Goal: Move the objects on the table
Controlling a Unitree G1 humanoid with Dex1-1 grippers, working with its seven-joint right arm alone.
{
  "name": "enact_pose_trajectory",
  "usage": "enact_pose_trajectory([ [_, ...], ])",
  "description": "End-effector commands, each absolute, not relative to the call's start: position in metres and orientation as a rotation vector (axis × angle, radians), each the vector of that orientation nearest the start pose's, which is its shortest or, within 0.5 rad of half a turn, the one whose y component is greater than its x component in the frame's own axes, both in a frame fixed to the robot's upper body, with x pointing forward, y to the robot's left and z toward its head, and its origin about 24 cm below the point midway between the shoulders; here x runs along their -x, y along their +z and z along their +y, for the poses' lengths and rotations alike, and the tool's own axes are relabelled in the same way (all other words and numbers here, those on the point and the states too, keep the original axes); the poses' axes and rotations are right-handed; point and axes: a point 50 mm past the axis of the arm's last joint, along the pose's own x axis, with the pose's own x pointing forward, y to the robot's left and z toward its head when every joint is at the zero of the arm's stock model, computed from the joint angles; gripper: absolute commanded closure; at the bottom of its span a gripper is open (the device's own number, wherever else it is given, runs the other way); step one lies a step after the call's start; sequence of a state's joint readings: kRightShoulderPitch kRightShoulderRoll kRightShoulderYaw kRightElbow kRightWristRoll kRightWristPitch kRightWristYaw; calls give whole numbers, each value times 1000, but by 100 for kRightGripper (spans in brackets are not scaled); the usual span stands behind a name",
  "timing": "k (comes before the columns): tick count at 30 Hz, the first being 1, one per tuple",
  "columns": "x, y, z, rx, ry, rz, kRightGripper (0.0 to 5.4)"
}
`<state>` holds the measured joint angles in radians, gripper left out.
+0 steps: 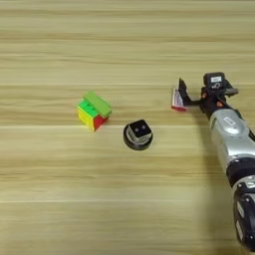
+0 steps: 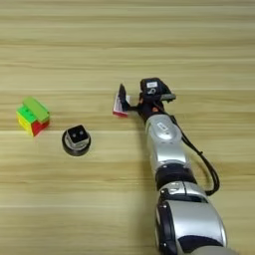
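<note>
I see bare table (image 1: 60, 199) on all sides of the objects, widest along the near and far planks. The surface is light tan wood-grain with horizontal plank lines. Count: one lime-green block (image 1: 97, 103) atop one puzzle cube (image 1: 91, 115), one black cube (image 1: 140, 130) seated in one black ring (image 1: 135, 143) mid-table, one white-and-red box (image 2: 119, 106) against my right gripper (image 2: 124, 102), which is open.

We see only the table (image 1: 60, 199), a light tan wood-grain surface that fills both views from edge to edge. Horizontal plank lines run across it, with darker streaks of grain between them. The light falls soft and even, leaving faint shadows on the wood. We cannot see walls, floor or windows.
</note>
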<state>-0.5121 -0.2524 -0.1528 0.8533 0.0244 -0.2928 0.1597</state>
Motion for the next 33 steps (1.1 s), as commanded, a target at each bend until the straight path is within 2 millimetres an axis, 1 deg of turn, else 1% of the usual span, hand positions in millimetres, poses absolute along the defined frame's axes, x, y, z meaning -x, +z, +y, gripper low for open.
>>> enact_pose_trajectory([
  [1, -345, 66, -206, 159, 57, -67, 4],
  [4, -344, 60, -201, 153, 69, -42, 4],
  [15, -342, 45, -193, 151, 86, 30, 4],
  [18, -341, 42, -193, 148, 82, 41, 4],
  [24, -337, 36, -199, 129, 38, 74, 4],
  [33, -331, 28, -193, 110, 47, 108, 4],
])
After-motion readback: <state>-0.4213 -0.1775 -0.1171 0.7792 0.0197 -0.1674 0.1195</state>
